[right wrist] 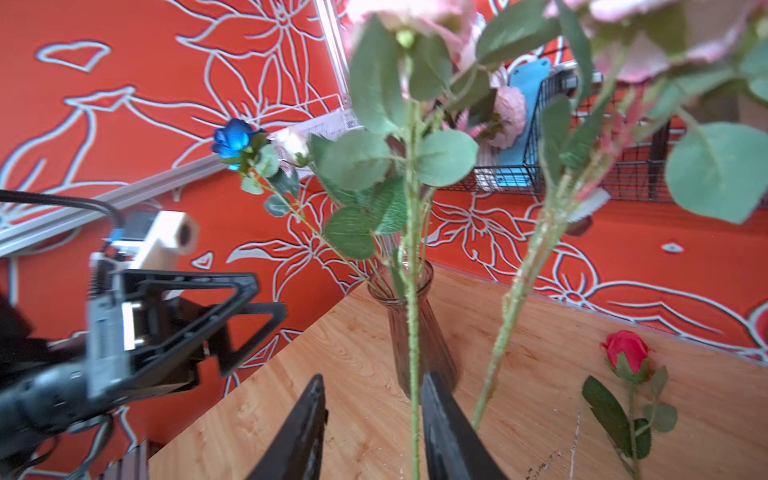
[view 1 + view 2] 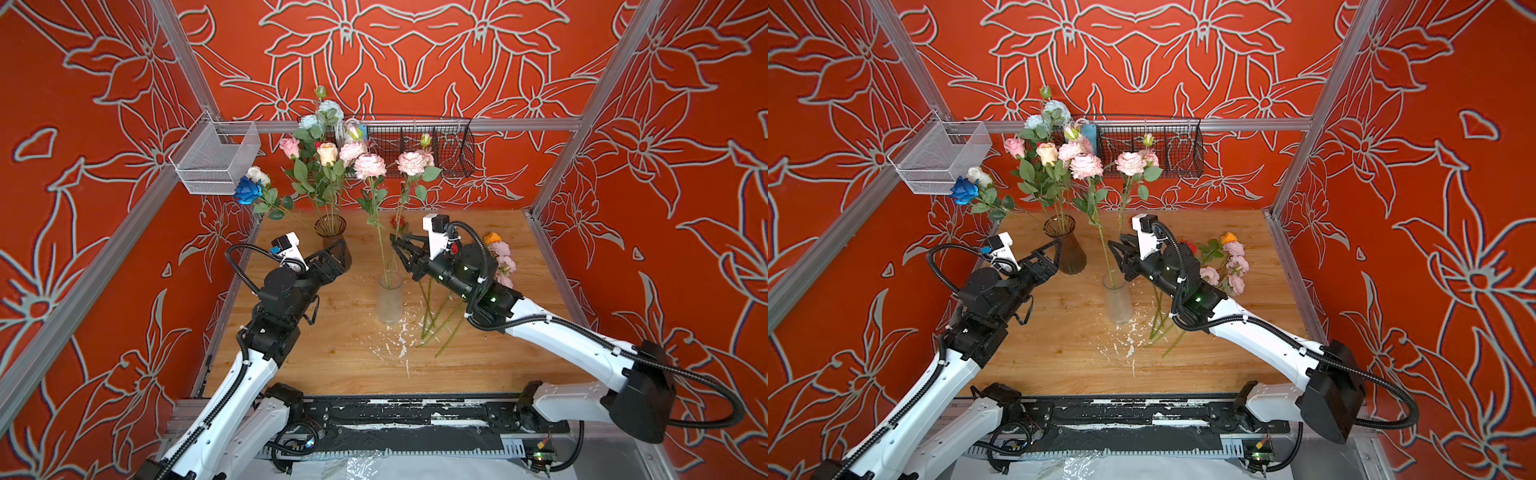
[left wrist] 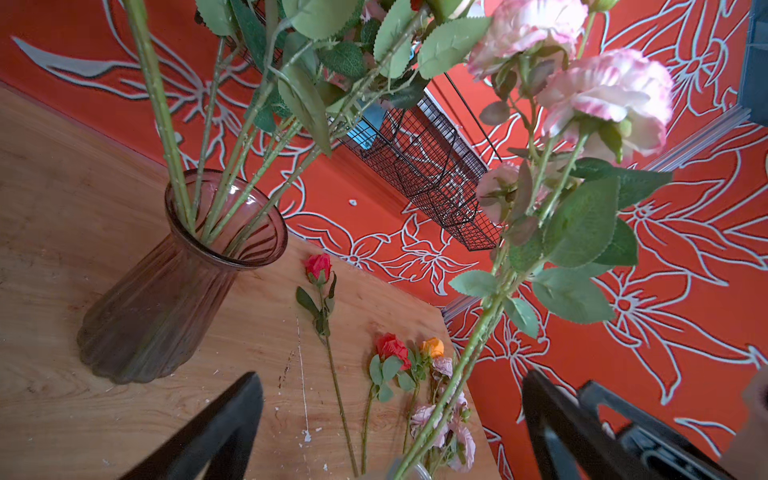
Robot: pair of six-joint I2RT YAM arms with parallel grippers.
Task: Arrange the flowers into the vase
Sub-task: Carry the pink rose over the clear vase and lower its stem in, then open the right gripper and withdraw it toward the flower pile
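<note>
R pincer [image 1: 374,378]: part-open astride pink peony stem [image 1: 412,316], no clamp; stem stands in clear vase [image 2: 390,301].
L pincer [image 3: 395,376]: wide, empty, by brown vase [image 2: 331,230].
Loose flowers [image 2: 500,262]: on surface [image 2: 332,365], R side, awaiting pick.

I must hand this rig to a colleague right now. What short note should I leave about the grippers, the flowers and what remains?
Left gripper: open, empty, near the brown vase.
Right gripper: open, jaws on either side of a pink peony stem standing in the clear vase; not clamped.
Done: two pink peonies in the clear vase, a bunch in the brown vase.
To do: one red rose lying alone on the table, plus a pile of red, orange and pink flowers on its right side.
</note>
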